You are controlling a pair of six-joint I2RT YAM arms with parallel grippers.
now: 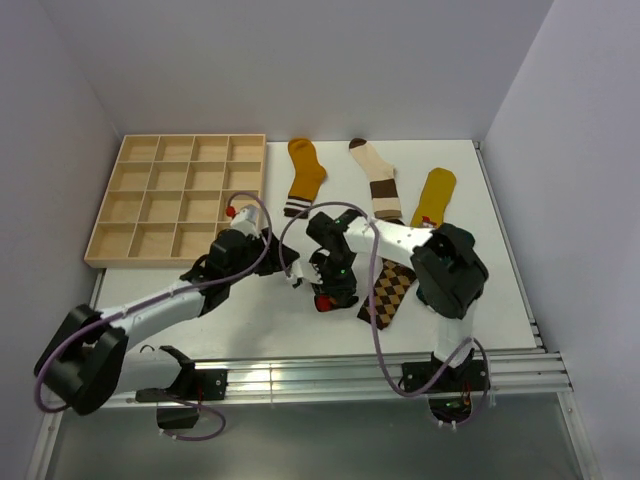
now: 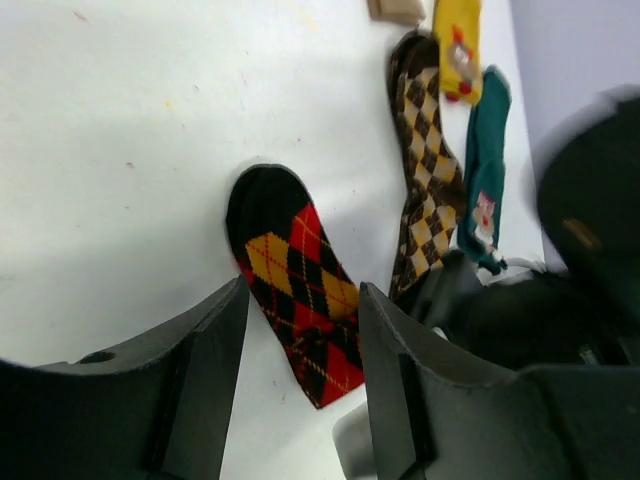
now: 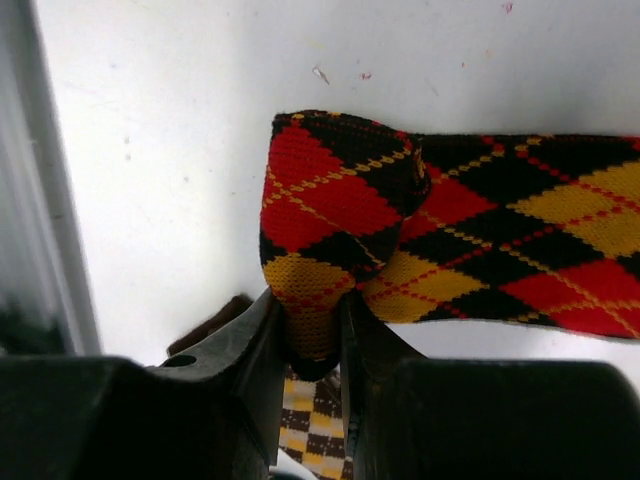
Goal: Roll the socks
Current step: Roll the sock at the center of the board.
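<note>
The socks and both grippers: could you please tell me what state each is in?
red sock, one end folded over, rest flat
right gripper, shut on red sock's folded end
left gripper, open over red sock
brown sock, flat
mustard sock, flat
cream sock, flat
yellow sock, flat
teal sock, flat, partly hidden

Table (image 1: 470,215): white, flecked with small marks.
Tray (image 1: 190,137): wooden, divided into compartments, set at far left.
</note>
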